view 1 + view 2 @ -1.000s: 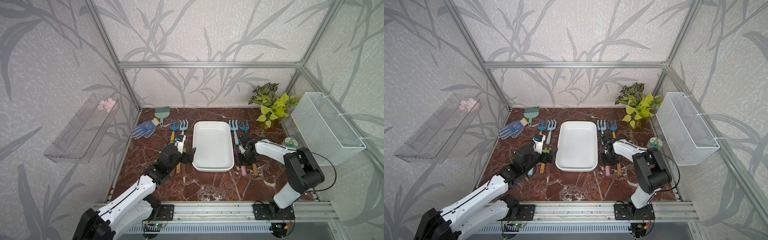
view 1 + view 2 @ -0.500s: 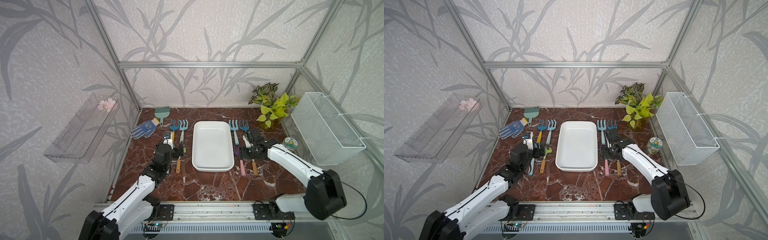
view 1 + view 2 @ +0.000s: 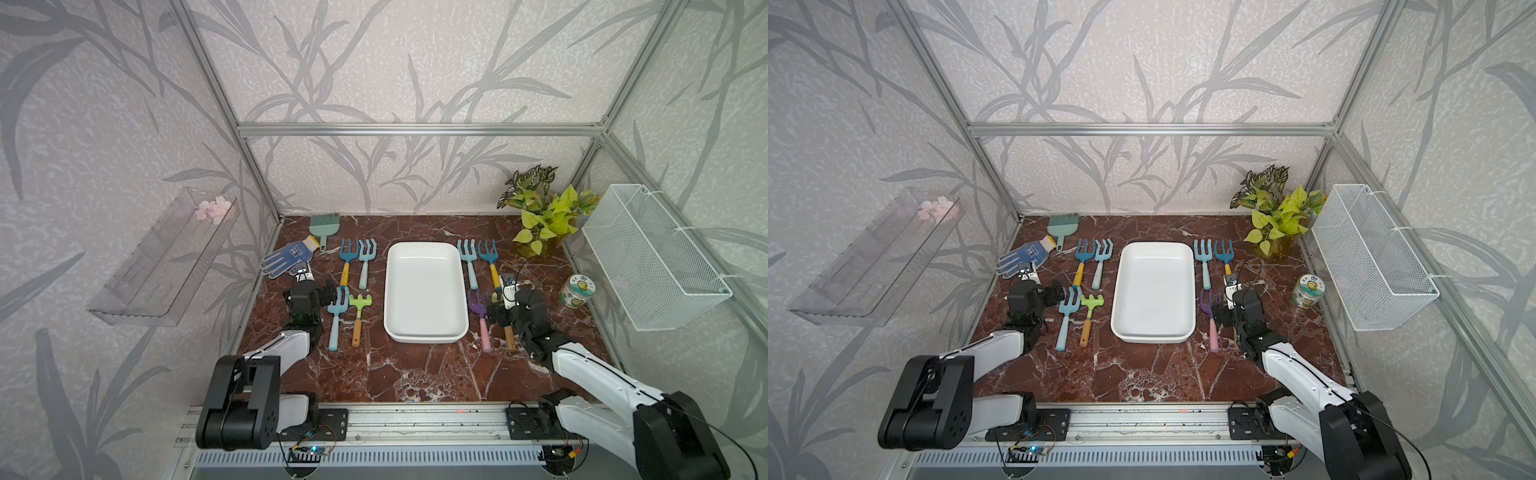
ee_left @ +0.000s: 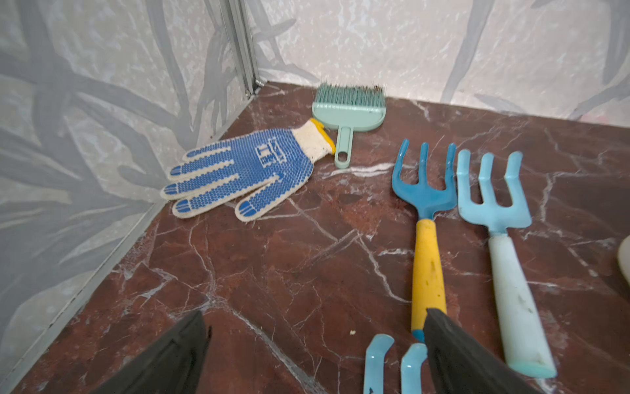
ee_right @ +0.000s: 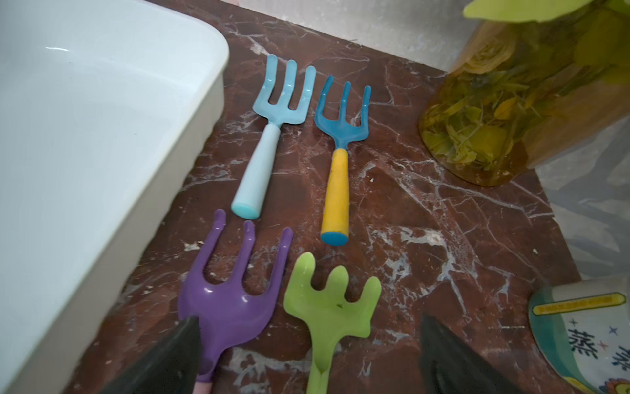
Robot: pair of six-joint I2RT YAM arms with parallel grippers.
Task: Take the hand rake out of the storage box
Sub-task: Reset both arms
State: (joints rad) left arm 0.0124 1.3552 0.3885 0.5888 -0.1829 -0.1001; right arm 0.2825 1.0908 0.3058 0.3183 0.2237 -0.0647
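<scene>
**A:** Where does the hand rake lie from the right claw [image 5: 308,319]?

**B:** Straight below it. The green rake [image 5: 330,303] lies flat on the desk [image 3: 415,374] between the spread fingers, not pinched. Its tines point at the back wall and its handle runs back under the wrist, parallel to the storage box's [image 3: 424,291] long side. The purple rake [image 5: 228,300] lies between it and the box.

**A:** And the left claw [image 4: 315,314]?

**B:** It is spread too and holds nothing, over the desk by a light-blue rake [image 3: 336,320] on the box's other side.

**A:** What is in the containers?

**B:** The box is bare, with four rakes on each side of it, so I judge there is nothing more to lift out. The wire basket [image 3: 648,257] looks empty, and the clear wall tray [image 3: 166,257] holds pink blossoms.
</scene>
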